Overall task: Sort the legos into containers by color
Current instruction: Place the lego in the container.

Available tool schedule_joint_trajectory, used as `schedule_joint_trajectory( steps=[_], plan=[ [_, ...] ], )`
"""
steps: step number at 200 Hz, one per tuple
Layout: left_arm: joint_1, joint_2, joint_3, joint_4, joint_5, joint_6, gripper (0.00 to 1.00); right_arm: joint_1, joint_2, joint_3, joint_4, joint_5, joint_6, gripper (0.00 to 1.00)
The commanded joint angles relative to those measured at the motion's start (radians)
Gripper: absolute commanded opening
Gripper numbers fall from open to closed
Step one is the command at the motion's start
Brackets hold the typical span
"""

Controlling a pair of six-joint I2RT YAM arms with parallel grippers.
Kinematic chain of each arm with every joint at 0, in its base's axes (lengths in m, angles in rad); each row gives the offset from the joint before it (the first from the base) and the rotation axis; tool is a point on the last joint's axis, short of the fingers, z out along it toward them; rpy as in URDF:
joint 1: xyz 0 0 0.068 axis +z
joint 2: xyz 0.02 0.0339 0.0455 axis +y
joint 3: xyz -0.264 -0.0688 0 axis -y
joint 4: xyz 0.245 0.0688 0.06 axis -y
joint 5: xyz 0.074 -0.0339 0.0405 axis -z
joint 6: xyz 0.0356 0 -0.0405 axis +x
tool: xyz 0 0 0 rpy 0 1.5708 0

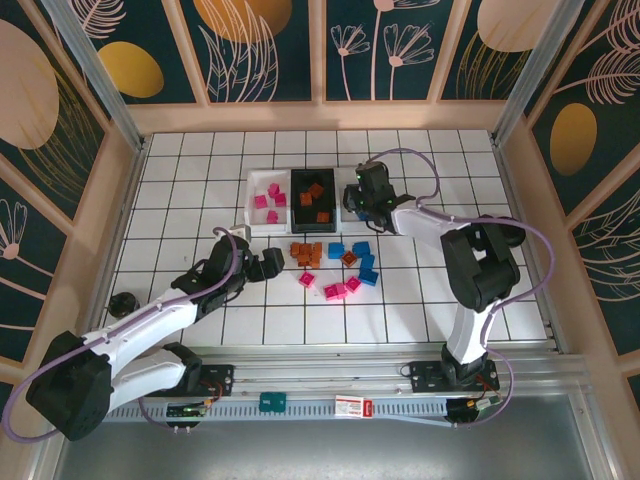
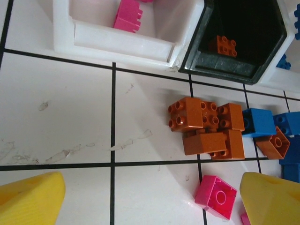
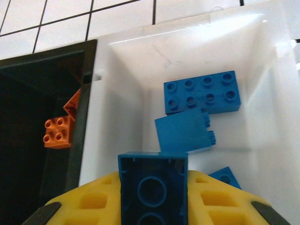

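White left bin (image 1: 249, 200) holds pink bricks (image 1: 262, 201). Left gripper (image 1: 275, 262) hangs over the table (image 1: 190, 190), just left of the loose pile. Its yellow fingers (image 2: 28, 199) stand wide apart and grip nothing. Black bin (image 1: 303, 212) touches the left bin and holds orange bricks (image 1: 316, 190). Near the bins, loose orange bricks (image 1: 306, 253) lie clustered and touching, with loose blue bricks (image 1: 360, 262) to their right and loose pink bricks (image 1: 340, 290) nearer the arms. Right bin (image 3: 262, 70), white, touches the black bin and holds blue bricks (image 3: 202, 92). Right gripper (image 3: 152, 201) hangs over this bin, fingers clamped on a blue brick (image 3: 152, 173), hollow underside toward the wrist camera.
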Motion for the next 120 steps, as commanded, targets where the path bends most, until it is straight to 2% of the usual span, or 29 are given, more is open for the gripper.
schedule_joint_trajectory(
  steps=[1, 20, 37, 100, 120],
  plan=[
    [-0.012, -0.002, -0.016, 0.011, 0.049, 0.003, 0.95, -0.012, 0.012, 0.039, 0.020, 0.001, 0.025, 0.38],
    [-0.037, 0.020, -0.008, 0.019, 0.050, 0.016, 0.94, -0.011, -0.008, 0.031, 0.037, -0.005, 0.018, 0.54],
    [-0.071, 0.053, 0.017, 0.019, 0.032, 0.032, 0.95, -0.012, -0.044, 0.014, 0.044, -0.009, 0.015, 0.59],
    [-0.254, 0.274, 0.146, 0.029, -0.055, 0.114, 0.89, 0.004, -0.207, -0.142, 0.092, -0.042, 0.035, 0.61],
    [-0.306, 0.369, 0.199, 0.010, -0.104, 0.141, 0.83, 0.015, -0.253, -0.202, 0.101, -0.038, 0.039, 0.61]
  ],
)
